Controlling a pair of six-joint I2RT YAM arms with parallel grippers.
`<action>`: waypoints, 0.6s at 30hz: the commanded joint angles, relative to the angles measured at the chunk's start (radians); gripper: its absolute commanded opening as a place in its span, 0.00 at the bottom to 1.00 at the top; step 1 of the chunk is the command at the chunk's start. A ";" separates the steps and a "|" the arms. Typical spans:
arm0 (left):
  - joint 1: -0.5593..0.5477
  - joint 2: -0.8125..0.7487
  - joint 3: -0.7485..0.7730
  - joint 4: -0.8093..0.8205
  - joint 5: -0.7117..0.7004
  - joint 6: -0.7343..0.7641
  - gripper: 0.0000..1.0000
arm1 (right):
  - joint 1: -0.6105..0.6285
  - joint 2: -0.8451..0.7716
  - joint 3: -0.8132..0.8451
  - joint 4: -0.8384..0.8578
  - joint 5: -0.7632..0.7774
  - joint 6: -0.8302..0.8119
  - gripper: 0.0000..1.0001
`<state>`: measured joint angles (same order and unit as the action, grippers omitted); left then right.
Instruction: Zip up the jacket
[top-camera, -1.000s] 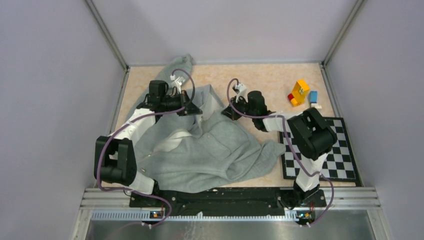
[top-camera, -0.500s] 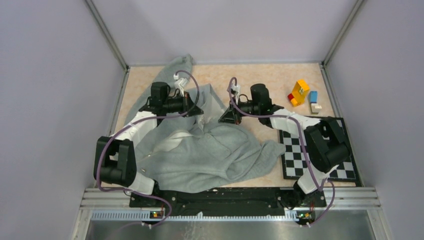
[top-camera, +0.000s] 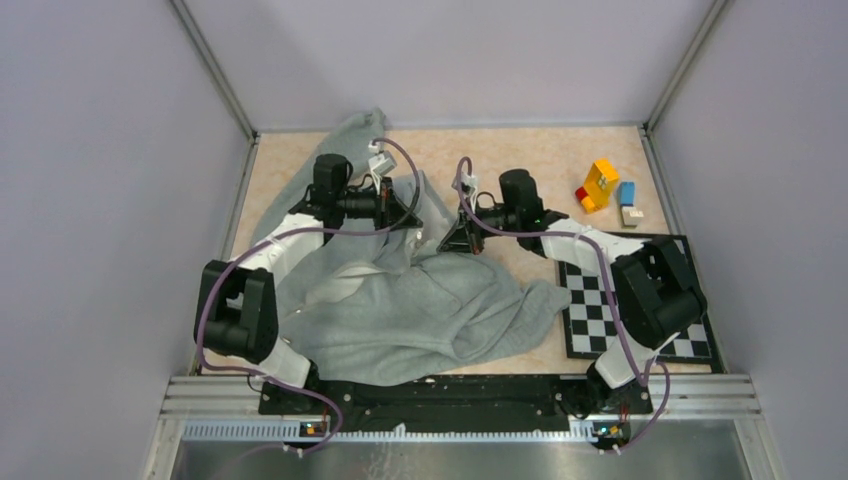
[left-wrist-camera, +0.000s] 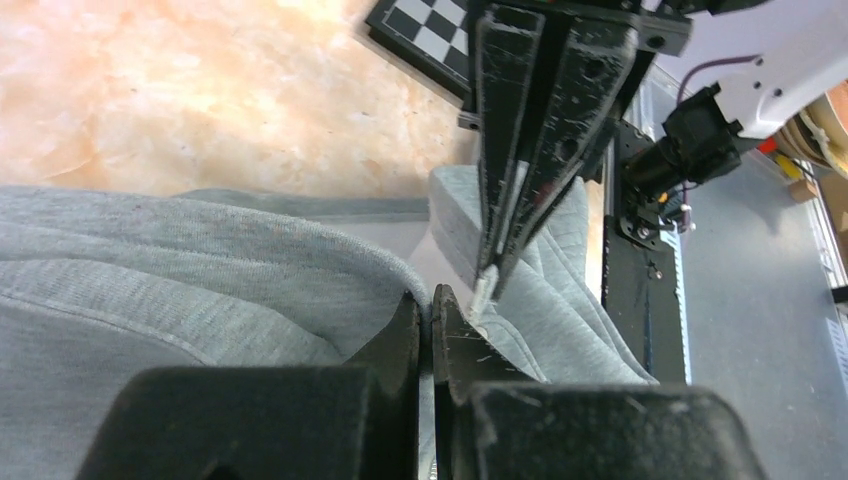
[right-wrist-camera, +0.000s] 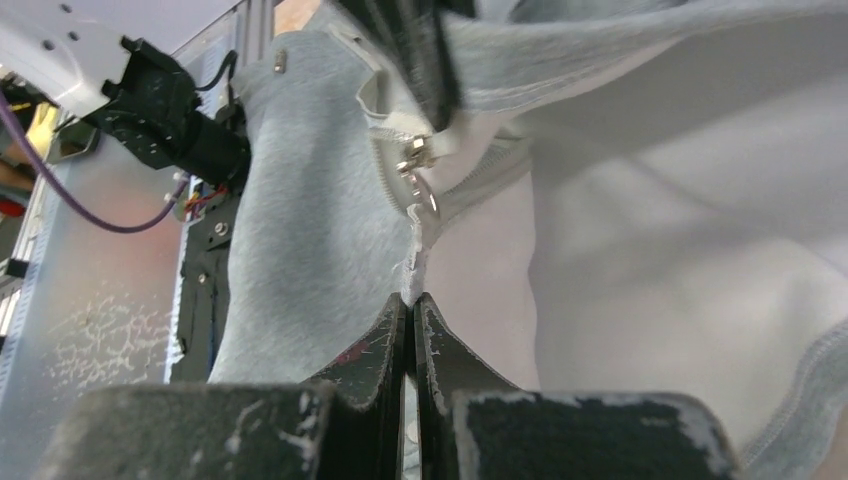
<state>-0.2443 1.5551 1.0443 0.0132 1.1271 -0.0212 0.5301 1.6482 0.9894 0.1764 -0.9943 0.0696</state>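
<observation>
The right hand (right-wrist-camera: 412, 305) is clenched on the thin white end of the zipper tape, just below the small metal slider (right-wrist-camera: 412, 158). The left hand (left-wrist-camera: 430, 310) pinches the grey front edge beside that slider. The zipper halves look unjoined, so I judge all the zipping is yet to do. The jacket (top-camera: 420, 310), rumpled soft grey fleece with smooth white lining, lies left of centre on the speckled beige worktop (top-camera: 540, 160).

The beige marbled table (top-camera: 530, 150) is covered at left and middle by a rumpled grey jacket (top-camera: 420, 315), while a checkered board (top-camera: 585, 322) and small coloured blocks (top-camera: 600, 184) are set at right.
</observation>
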 joint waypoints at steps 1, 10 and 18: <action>-0.016 -0.052 -0.035 0.130 0.131 0.026 0.00 | 0.011 -0.021 0.029 -0.001 0.091 -0.025 0.00; -0.022 -0.115 -0.051 0.146 0.139 0.026 0.00 | 0.011 0.016 0.040 0.002 0.101 -0.026 0.00; -0.052 -0.071 -0.011 0.072 0.111 0.079 0.00 | 0.057 0.022 0.071 0.029 -0.007 -0.060 0.00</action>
<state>-0.2707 1.4761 0.9981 0.1059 1.2140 -0.0036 0.5426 1.6642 0.9909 0.1699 -0.9188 0.0570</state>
